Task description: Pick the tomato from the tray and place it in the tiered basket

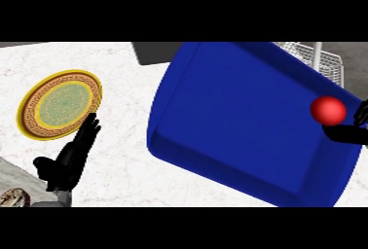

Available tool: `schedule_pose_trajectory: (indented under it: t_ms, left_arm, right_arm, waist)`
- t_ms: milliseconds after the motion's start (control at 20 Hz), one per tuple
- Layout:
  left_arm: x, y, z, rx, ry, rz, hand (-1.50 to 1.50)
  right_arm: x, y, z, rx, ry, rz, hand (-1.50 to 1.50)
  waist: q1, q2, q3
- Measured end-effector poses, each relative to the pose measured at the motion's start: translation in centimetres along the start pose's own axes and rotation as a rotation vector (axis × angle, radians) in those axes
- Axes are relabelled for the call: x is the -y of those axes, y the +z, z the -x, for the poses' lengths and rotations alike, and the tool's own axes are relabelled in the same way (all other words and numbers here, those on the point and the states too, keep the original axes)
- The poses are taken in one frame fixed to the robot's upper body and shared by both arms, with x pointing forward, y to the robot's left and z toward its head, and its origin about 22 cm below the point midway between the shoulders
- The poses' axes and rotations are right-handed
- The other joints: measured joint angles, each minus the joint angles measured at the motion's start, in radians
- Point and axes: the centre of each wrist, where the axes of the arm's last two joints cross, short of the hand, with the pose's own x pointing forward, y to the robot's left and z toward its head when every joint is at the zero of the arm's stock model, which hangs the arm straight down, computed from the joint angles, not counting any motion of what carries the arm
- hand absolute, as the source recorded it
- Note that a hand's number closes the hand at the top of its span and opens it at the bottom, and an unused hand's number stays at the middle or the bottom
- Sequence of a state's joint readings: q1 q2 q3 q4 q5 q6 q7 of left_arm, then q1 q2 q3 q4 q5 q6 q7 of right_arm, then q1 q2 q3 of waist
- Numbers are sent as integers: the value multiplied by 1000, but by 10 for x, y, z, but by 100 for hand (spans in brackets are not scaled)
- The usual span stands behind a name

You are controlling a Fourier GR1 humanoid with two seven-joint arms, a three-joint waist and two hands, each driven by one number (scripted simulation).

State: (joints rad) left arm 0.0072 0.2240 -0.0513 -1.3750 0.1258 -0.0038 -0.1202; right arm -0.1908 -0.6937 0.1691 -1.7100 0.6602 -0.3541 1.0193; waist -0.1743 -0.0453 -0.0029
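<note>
Nearest, at the counter's front left, the left hand (68,158) rests open, its fingers straight and together, pointing up toward the ornate gold-rimmed plate (61,104) that lies just beyond its fingertips near the left edge. It plays no part in the work.

Across to the right, the blue tray (237,121) fills the middle and right of the marble counter (122,160), tilted in this steep view. At the tray's right edge the right hand (351,127) shows only in part, cut off by the frame. Its dark fingers curl below and beside the tomato (328,110), a red ball that sits against them over the tray's right rim. They seem to be cupping or pinching it, though whether it is lifted clear of the tray cannot be told.

So the step in hand looks like the pick, or the start of the carry. The tiered basket (320,58), white wire, stands just behind the tray's far right corner. The next move calls for raising the tomato over the tray wall and the basket's rim, then carrying it away from the robot and lowering it into a tier before the fingers part.

The counter is pale veined marble; a dark grey strip (155,51) runs behind it at the far edge.
</note>
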Motion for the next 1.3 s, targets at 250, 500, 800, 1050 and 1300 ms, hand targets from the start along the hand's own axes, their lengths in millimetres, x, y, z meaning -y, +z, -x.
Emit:
schedule_pose_trajectory:
  t_ms: [250,500,800,1050,1300]
  left_arm:
    - [13,-6,-8,26,-7,56,0]
    - [23,-20,-17,45,-7,116,0]
    - [35,-28,-19,65,-7,160,0]
    - [49,-38,-30,72,-10,188,0]
    - [53,-38,-29,72,-12,191,0]
  right_arm:
    - [70,9,-10,14,-95,101,150]
    - [122,4,-26,-8,-167,170,150]
    - [151,-23,-47,-45,-211,177,150]
    - [146,-53,-66,-83,-198,129,150]
    - [123,-85,-83,-124,-177,69,150]
  waist:
    - [63,17,0]
    - [126,34,0]
    - [175,45,0]
    - [197,49,1]
    - [204,51,1]
